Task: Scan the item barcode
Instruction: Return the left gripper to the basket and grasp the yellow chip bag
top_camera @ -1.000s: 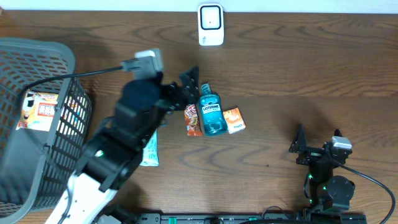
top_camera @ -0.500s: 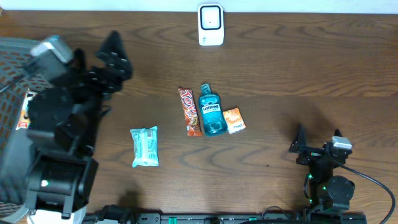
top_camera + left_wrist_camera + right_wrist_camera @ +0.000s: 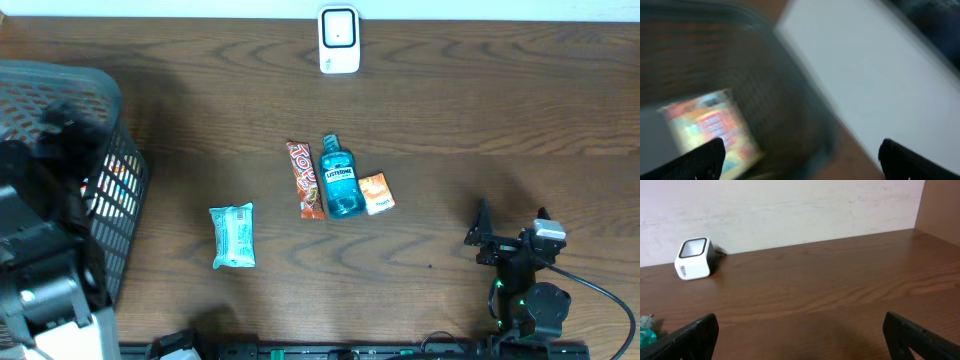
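Observation:
Several items lie in the middle of the table: a blue Listerine bottle [image 3: 341, 178], an orange-red snack bar [image 3: 306, 180], a small orange packet [image 3: 376, 193] and a pale green packet [image 3: 233, 236]. The white barcode scanner [image 3: 339, 40] stands at the far edge, and it shows as scanner [image 3: 694, 259] in the right wrist view. My left gripper [image 3: 800, 165] is open and empty, hovering blurred over the basket [image 3: 60, 85] at the far left. My right gripper [image 3: 800, 340] rests open above bare wood at the near right, holding nothing.
The dark mesh basket [image 3: 780, 100] holds a colourful box [image 3: 710, 125], seen through the mesh as box [image 3: 110, 185] from overhead. A pale wall backs the table behind the scanner. A black cable runs from the right arm's base [image 3: 530, 300].
My left arm has swung from beside the Listerine bottle far to the left, over the basket, with its gripper still open. The items and the right arm have not moved.

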Robot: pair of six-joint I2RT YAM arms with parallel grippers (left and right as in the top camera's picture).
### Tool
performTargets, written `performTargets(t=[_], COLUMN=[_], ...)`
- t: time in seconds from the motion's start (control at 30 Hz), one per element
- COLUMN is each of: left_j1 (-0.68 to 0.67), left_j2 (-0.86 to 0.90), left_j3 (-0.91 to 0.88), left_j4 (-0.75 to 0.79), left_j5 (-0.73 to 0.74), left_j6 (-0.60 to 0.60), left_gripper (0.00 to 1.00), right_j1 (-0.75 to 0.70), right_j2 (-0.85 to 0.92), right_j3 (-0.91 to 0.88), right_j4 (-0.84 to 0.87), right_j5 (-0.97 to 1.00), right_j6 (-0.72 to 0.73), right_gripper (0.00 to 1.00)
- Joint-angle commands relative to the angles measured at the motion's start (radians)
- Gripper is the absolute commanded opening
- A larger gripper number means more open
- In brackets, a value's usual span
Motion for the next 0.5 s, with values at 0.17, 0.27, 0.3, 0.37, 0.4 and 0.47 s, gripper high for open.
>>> performTargets(t=[0.17,0.27,0.3,0.37,0.4,0.47], left_j1=[0.199,0.224,0.230,0.238,0.238,0.238], left_j2=[0.227,0.324,0.357,0.416,0.446,0.502], left_j3=[0.019,0.019,0.019,0.019,0.019,0.019], left_j4=[-0.161,-0.176,-0.174,-0.166,-0.157,-0.136], left_j5=[-0.003,0.021,0.039,0.053,0.053,0.055], left_j6=[-0.062,-0.099,-0.100,-0.119,-0.121,-0.121], left_gripper=[0.97,0.97,0.98,0.98,0.98,0.98], right_j1=[0.001,0.001,0.001,0.001,0.001,0.001], right_j2=[-0.005,-0.005,-0.005,-0.005,-0.005,-0.005], right_j3=[-0.002,-0.002,-0.002,-0.002,-0.002,-0.002], right_j4=[-0.005,-0.005,-0.005,-0.005,-0.004,-0.004], right_j5=[0.002,0.002,0.002,0.002,0.002,0.002], right_j6=[0.008,0.008,0.008,0.008,0.008,0.008], right_gripper=[0.99,0.99,0.99,0.99,0.99,0.99])
